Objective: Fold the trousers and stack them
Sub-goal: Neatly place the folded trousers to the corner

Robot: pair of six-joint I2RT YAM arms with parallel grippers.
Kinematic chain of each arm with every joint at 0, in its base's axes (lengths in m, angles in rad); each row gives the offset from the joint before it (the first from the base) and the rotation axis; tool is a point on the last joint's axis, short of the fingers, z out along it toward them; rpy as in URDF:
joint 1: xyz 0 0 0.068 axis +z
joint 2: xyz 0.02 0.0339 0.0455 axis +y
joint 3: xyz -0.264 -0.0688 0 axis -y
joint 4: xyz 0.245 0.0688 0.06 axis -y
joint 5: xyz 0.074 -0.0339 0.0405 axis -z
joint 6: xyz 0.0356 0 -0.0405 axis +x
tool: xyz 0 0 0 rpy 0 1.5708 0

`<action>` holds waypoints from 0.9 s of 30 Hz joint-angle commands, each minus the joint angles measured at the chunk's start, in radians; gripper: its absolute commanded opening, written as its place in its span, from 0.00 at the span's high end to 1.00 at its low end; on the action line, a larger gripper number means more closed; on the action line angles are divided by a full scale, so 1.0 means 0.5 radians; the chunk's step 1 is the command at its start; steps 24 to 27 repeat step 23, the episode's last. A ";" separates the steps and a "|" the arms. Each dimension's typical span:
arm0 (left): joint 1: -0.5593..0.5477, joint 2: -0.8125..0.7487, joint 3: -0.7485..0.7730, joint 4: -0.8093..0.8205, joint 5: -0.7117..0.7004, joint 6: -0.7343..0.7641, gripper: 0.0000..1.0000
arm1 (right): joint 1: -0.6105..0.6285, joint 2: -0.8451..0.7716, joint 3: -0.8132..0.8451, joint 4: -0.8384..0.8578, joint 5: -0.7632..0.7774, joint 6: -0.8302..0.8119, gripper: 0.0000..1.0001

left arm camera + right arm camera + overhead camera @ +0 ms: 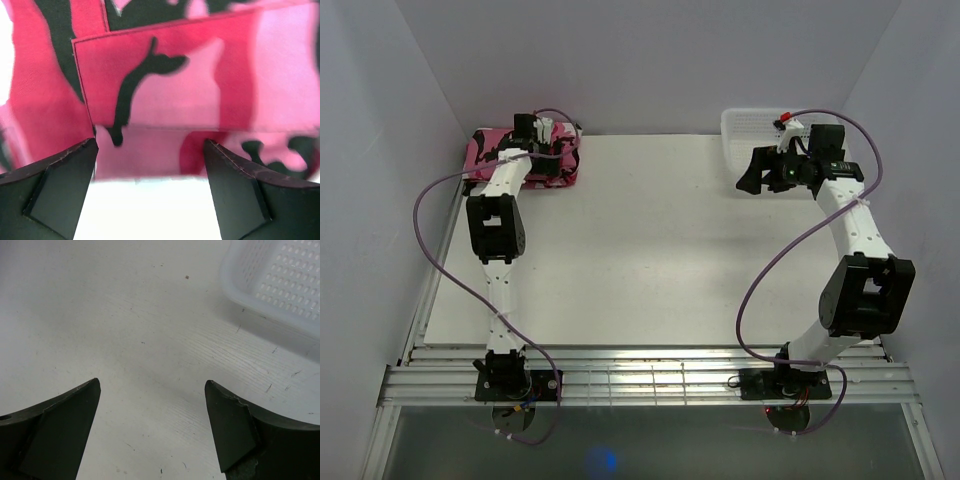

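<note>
The pink, red and black camouflage trousers lie folded in a stack at the table's far left corner. My left gripper hovers over their right part, open and empty. In the left wrist view the trousers fill the frame, a folded edge running just beyond the open left gripper, with white table below. My right gripper is open and empty above the bare table beside the white basket. In the right wrist view the right gripper frames tabletop, with the basket at the upper right.
The white perforated basket stands at the far right corner, partly hidden by the right arm. White walls close in the table on the left, back and right. A metal rail runs along the near edge.
</note>
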 commanded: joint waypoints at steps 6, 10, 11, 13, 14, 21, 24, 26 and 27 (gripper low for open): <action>-0.158 -0.885 -0.288 -0.319 0.174 0.055 0.02 | -0.030 -0.280 -0.026 -0.155 0.002 -0.377 0.10; -0.171 -1.281 -0.919 -0.271 0.444 -0.068 0.02 | -0.030 -0.416 -0.293 -0.296 0.048 -0.582 0.10; -0.177 -1.376 -1.249 -0.213 0.466 -0.080 0.02 | -0.030 -0.480 -0.363 -0.315 0.036 -0.595 0.10; -0.204 -1.621 -1.524 -0.093 0.506 -0.087 0.02 | -0.030 -0.544 -0.563 -0.339 0.020 -0.656 0.10; -0.213 -1.689 -1.634 -0.065 0.488 -0.096 0.02 | -0.030 -0.606 -0.618 -0.339 0.023 -0.663 0.10; -0.229 -2.128 -2.117 -0.059 0.389 -0.078 0.02 | -0.030 -0.943 -0.953 -0.269 0.008 -0.644 0.10; -0.229 -2.275 -2.197 -0.068 0.395 -0.084 0.02 | -0.030 -1.056 -0.981 -0.260 0.017 -0.635 0.10; -0.229 -2.275 -2.197 -0.068 0.395 -0.084 0.02 | -0.030 -1.056 -0.981 -0.260 0.017 -0.635 0.10; -0.229 -2.275 -2.197 -0.068 0.395 -0.084 0.02 | -0.030 -1.056 -0.981 -0.260 0.017 -0.635 0.10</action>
